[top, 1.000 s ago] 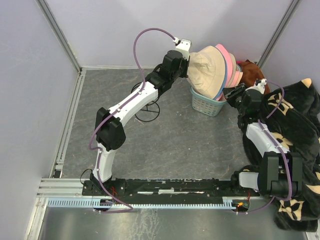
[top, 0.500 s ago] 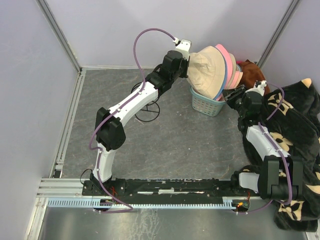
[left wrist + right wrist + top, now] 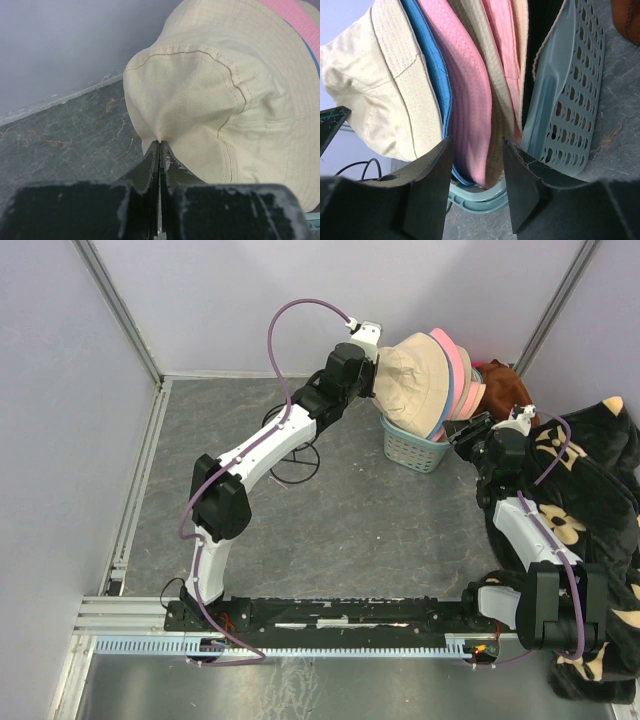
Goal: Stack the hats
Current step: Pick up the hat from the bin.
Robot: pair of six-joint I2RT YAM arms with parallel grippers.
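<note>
Widening right pincer [image 3: 476,144] beside hats [image 3: 465,90]

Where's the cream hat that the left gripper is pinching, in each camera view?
Top external: cream hat upper centre-right, over the teal basket.
Left wrist: fills the right side, pinched by the left gripper.
Right wrist: far left of the stack.
Shared landmark: the pink hat close by.

The overhead camera looks down from above and behind me; both my wrist cameras face the hats [image 3: 425,380] up close, which all three views share.
</note>
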